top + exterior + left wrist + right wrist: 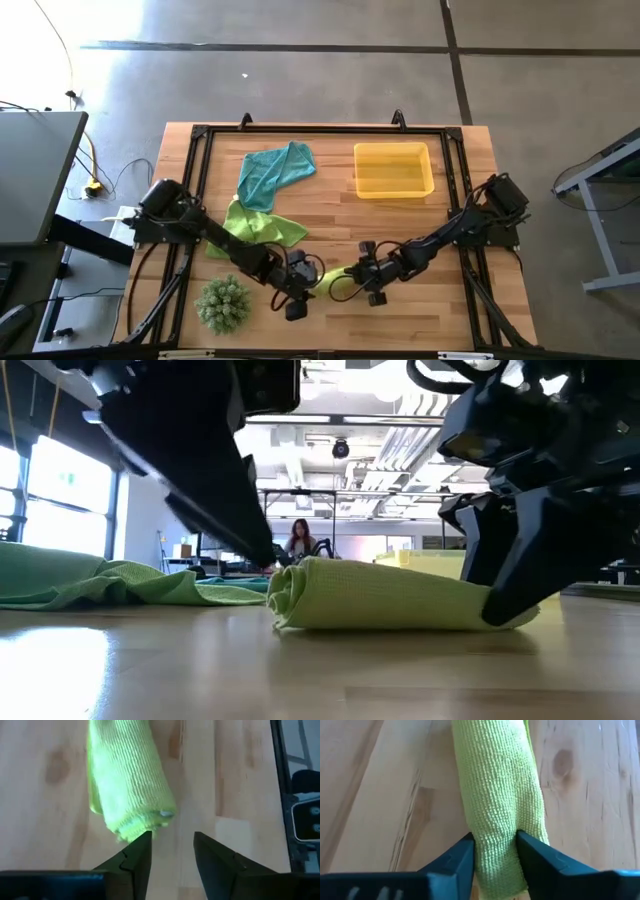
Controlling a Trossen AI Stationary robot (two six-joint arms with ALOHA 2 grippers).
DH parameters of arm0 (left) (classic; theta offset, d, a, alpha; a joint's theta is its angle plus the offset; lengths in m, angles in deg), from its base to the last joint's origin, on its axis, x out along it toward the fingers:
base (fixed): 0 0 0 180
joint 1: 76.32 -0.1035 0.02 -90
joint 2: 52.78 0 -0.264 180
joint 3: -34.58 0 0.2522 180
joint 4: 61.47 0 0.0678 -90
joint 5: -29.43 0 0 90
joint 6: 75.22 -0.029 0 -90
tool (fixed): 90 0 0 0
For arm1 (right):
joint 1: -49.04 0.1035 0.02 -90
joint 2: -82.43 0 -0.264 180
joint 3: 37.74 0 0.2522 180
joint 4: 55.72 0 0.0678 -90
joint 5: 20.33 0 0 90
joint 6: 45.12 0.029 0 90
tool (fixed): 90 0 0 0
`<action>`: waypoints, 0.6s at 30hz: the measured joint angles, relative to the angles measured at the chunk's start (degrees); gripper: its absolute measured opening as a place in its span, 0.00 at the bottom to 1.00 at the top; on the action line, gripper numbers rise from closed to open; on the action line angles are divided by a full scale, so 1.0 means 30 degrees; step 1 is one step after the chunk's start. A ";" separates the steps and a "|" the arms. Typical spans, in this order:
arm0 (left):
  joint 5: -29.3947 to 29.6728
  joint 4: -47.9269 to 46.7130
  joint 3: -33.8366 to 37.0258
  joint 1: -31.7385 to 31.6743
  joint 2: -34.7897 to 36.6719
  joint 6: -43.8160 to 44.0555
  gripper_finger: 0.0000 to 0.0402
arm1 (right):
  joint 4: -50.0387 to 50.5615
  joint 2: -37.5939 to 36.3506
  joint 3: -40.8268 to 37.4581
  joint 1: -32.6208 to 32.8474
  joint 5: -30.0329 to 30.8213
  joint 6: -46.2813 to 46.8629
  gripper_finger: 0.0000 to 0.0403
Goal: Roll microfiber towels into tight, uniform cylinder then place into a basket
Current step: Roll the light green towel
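My right gripper (495,852) pinches one end of the soft, springy rolled lime towel (497,785); my left gripper (172,851) stands open, empty, beside the other end, likeliest to unroll.

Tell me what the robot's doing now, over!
Right gripper pinching one end of the rolled lime towel. Left gripper open at its other end, not holding. Basket waiting, nothing in the way.

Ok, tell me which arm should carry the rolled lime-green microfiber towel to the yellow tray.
Right: its gripper already pinches the rolled lime-green towel, while the left gripper stands open at its end.
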 joint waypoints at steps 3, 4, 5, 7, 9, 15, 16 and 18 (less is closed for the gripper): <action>0.0552 0.1239 -0.0048 0.0206 0.0221 -0.1299 0.35 | 0.0000 -0.0012 -0.0007 -0.0287 -0.0639 0.0898 0.24; 0.0872 0.1713 -0.0055 0.0342 0.0221 -0.1936 0.35 | -0.0011 -0.0022 -0.0007 -0.0429 -0.0972 0.1189 0.22; 0.1258 0.2118 -0.0051 0.0494 0.0221 -0.2694 0.35 | -0.0022 -0.0032 -0.0010 -0.0598 -0.1346 0.1439 0.20; 0.2260 0.3133 -0.0057 0.0744 0.0158 -0.4184 0.35 | -0.0059 -0.0058 -0.0022 -0.0937 -0.2063 0.2059 0.16; 0.3635 0.3635 -0.0083 0.0908 0.0047 -0.5118 0.35 | -0.0383 -0.0051 -0.0043 -0.1242 -0.2896 0.2671 0.14; 0.6540 0.3903 -0.0076 0.0883 -0.0695 -0.5604 0.35 | -0.1440 0.0044 -0.0132 -0.1981 -0.5155 0.3434 0.12; 0.6525 0.4107 -0.0091 0.0829 -0.0979 -0.5610 0.35 | -0.1504 0.0052 -0.0138 -0.2065 -0.5383 0.3428 0.12; 0.6525 0.4177 -0.0084 0.0772 -0.1477 -0.5604 0.35 | -0.1660 0.0053 -0.0153 -0.2195 -0.5549 0.3435 0.12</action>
